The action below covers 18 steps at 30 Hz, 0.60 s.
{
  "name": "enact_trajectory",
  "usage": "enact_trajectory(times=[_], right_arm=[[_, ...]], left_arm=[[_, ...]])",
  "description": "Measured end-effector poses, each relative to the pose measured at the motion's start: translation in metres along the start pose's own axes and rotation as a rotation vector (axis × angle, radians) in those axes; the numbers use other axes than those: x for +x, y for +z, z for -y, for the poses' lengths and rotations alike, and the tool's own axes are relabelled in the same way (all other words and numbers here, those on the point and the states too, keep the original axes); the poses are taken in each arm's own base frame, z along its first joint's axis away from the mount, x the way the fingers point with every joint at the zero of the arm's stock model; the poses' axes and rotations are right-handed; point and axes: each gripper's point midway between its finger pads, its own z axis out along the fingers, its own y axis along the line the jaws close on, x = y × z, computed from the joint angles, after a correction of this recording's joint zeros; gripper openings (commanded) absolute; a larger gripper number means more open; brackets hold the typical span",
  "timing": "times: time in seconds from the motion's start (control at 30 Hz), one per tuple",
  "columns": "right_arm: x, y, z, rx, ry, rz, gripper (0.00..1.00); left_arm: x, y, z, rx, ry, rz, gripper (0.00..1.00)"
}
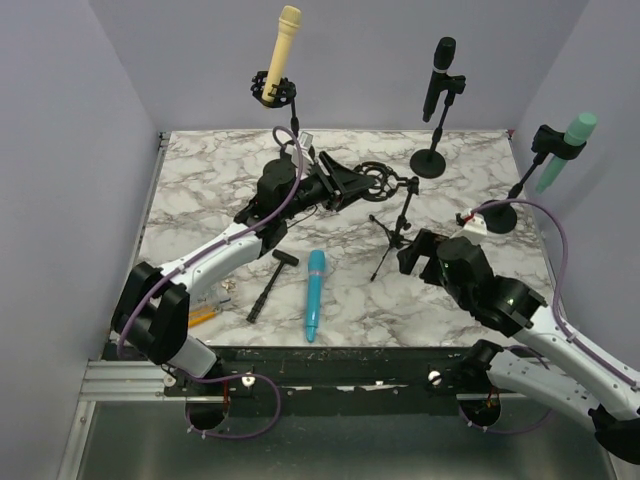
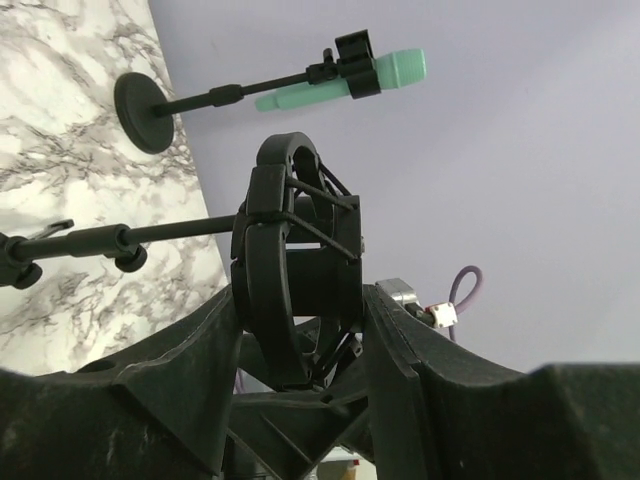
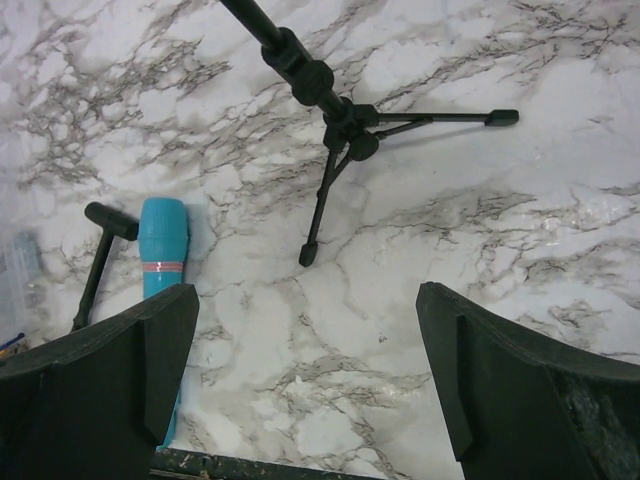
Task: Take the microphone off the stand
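Observation:
A blue microphone (image 1: 315, 295) lies flat on the marble table near the front, free of any stand; its head shows in the right wrist view (image 3: 160, 250). The small black tripod stand (image 1: 395, 225) stands mid-table with an empty black shock-mount ring (image 1: 378, 180) at its top. My left gripper (image 1: 350, 183) is half open around that ring (image 2: 295, 260), with a finger against each side. My right gripper (image 1: 418, 252) is open and empty, hovering over bare marble (image 3: 305, 340) just in front of the tripod legs (image 3: 335, 120).
Three other stands hold microphones: a yellow one (image 1: 280, 60) at back left, a black one (image 1: 440, 75) at back centre, and a green one (image 1: 565, 145) at right, also in the left wrist view (image 2: 340, 85). A black T-shaped tool (image 1: 268, 285) lies left of the blue microphone.

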Motion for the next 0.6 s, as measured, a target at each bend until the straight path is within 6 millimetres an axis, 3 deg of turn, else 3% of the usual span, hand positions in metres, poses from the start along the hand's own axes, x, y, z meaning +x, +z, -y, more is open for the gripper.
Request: enact_trajectory(times=[0.17, 0.27, 0.37, 0.43, 0.6], right_arm=[[0.014, 0.016, 0.0, 0.003, 0.005, -0.035, 1.0], [0.017, 0.033, 0.003, 0.008, 0.033, -0.069, 1.0], [0.014, 0.05, 0.016, 0.016, 0.091, -0.105, 1.0], [0.012, 0.06, 0.029, 0.013, 0.14, -0.127, 0.99], [0.012, 0.067, 0.028, -0.095, 0.197, -0.168, 0.83]], left_arm=[[-0.007, -0.006, -0.002, -0.02, 0.02, 0.016, 0.55], [-0.008, -0.007, -0.006, -0.036, 0.032, 0.016, 0.7], [-0.01, -0.011, -0.011, -0.062, 0.04, 0.016, 0.83], [-0.013, -0.014, -0.01, -0.064, 0.044, 0.021, 0.97], [-0.022, -0.029, -0.009, -0.084, 0.062, 0.034, 0.99]])
